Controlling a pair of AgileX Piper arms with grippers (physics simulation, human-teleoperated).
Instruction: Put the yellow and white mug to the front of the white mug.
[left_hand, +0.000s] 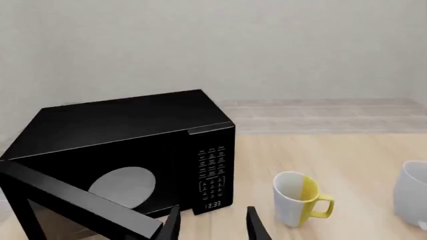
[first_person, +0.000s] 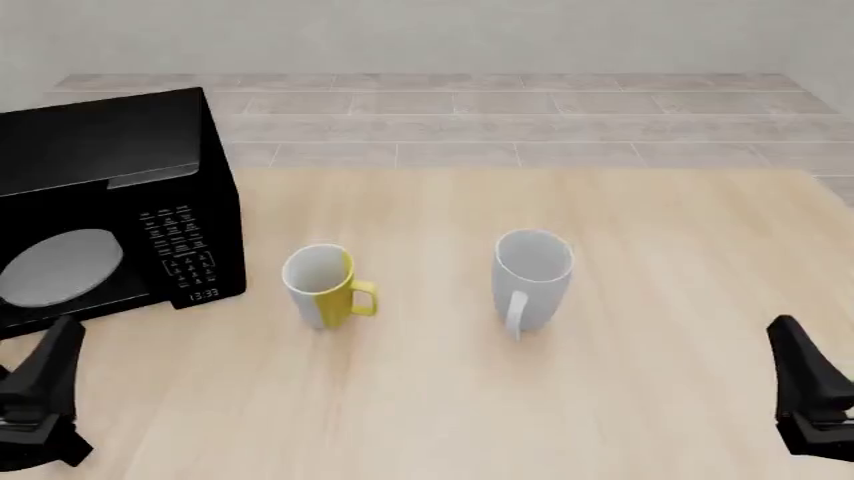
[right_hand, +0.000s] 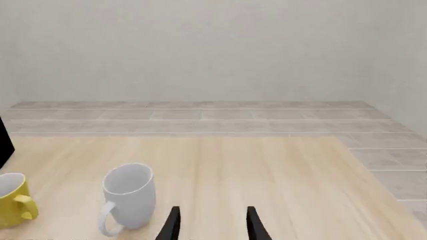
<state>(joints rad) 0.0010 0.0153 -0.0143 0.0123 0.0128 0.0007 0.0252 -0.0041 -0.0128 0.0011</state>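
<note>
A pale wooden table (first_person: 534, 420) is seen before a grey tiled floor (first_person: 534, 130) and plain wall. The small yellow and white mug (first_person: 322, 286) stands mid-table, left of the taller all-white mug (first_person: 531, 278), beside a black microwave (first_person: 107, 210) at the left edge. The left gripper (left_hand: 212, 225) and right gripper (right_hand: 212, 225) are held spread, empty, near the front edge

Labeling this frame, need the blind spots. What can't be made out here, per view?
- Left wrist view: white mug cut by the frame edge; handle not visible.
- Right wrist view: yellow and white mug cut by the frame edge.
- Front view: microwave cropped at the edge; left end effector and right end effector partly out of frame.
- Microwave clock digits: too small.
</note>
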